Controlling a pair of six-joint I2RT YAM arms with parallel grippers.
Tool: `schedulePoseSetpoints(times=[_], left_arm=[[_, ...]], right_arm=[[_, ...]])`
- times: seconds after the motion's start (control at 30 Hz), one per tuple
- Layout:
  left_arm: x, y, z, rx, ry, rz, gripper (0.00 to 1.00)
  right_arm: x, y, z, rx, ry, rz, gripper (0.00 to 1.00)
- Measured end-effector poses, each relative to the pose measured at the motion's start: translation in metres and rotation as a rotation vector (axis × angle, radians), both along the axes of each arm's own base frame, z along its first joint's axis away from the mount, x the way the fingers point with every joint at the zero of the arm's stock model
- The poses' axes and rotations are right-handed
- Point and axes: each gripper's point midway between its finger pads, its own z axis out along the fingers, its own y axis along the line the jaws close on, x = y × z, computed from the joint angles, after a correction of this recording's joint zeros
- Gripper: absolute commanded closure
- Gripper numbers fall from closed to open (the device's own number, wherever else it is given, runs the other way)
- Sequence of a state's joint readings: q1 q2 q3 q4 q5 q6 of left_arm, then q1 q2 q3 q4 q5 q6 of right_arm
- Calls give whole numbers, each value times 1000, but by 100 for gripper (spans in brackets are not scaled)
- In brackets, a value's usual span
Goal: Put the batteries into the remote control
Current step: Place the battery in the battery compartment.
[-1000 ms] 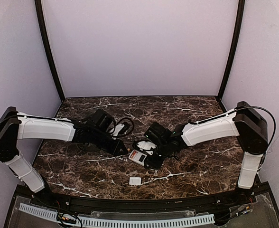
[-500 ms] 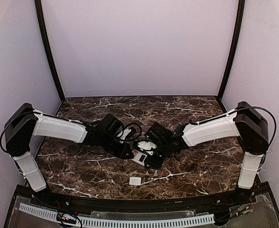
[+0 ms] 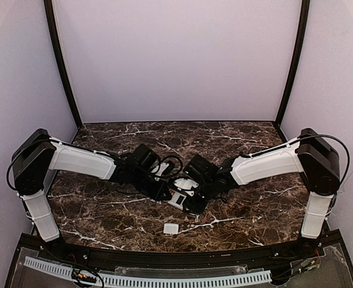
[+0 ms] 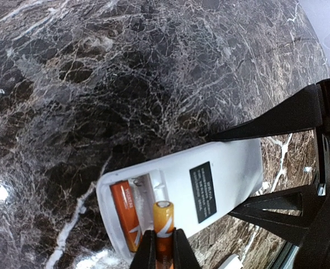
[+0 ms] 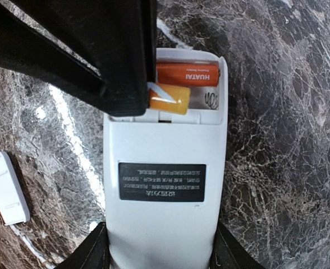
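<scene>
The remote (image 5: pixel 164 168) is back up near the middle of the tabletop (image 4: pixel 97 67), its end clamped in the right claw (image 5: pixel 162 259). One battery (image 5: pixel 187 73) already sits in the recess. The left claw (image 4: pixel 164 253), closed on the second battery (image 4: pixel 163 221), has moved in from the left, and its tip now enters the free slot. I judge that only pressing it down remains.

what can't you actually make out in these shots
Left wrist: gripped end of the held battery, inside the left gripper and cut by the bottom edge.
Right wrist: same end, behind the left gripper.
Top external: it and the seated battery, too small, beneath the left gripper.
All views: button face of the remote control, turned down; label print too small.
</scene>
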State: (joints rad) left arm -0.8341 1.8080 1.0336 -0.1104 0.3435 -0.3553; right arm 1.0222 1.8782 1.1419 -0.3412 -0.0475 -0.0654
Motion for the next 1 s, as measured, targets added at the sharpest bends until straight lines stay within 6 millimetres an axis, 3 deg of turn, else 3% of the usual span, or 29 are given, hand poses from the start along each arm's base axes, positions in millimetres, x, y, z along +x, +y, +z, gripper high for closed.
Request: schedulePoseSetpoints(times=[1.0], left_arm=[[1,2,-2,24,1,2,71]], right_arm=[[1,-2,-1,-8,-4,-4,100]])
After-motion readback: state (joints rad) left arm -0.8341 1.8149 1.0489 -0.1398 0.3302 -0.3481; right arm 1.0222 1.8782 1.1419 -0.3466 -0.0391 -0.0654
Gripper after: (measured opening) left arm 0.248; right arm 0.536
